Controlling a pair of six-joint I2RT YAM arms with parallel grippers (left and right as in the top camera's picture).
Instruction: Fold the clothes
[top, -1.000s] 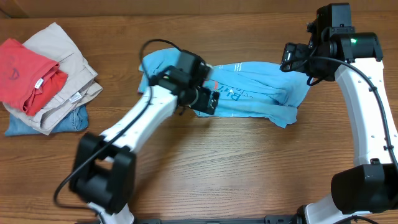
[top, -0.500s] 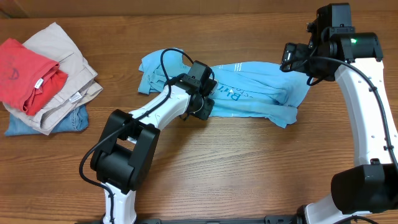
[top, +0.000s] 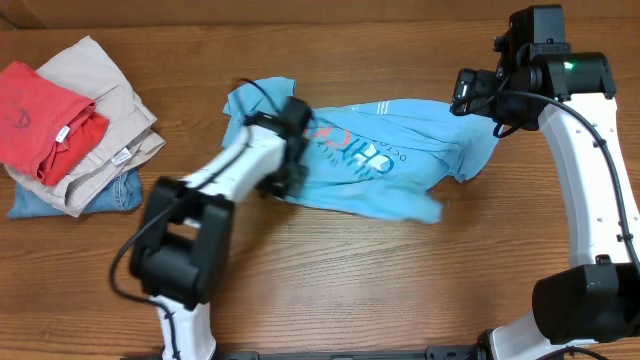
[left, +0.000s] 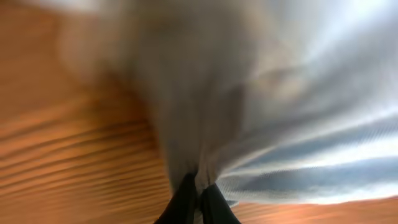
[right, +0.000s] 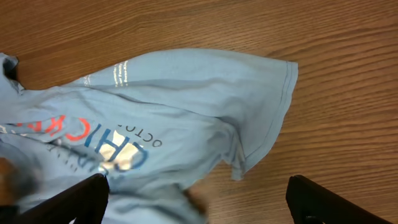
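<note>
The clothes, a light blue T-shirt (top: 400, 150) with white and red-orange lettering, lies crumpled across the middle of the table. My left gripper (top: 283, 178) is at the shirt's left part, blurred by motion. In the left wrist view the left gripper (left: 198, 186) is shut, with a fold of the shirt's fabric (left: 249, 93) pinched between its dark fingertips. My right gripper (top: 470, 92) hangs above the shirt's right end. In the right wrist view it (right: 199, 205) stands wide open over the shirt (right: 186, 106), nothing between its fingers (right: 87, 199).
A pile of other garments sits at the table's left edge: a red T-shirt (top: 35, 115) on beige trousers (top: 110, 110) over blue denim (top: 110, 195). Bare wooden table (top: 400, 280) lies in front of the shirt.
My left gripper has shut on the shirt and swung left with it. The shirt has shifted and opened out, its lettering now showing. The right arm has stayed still.
</note>
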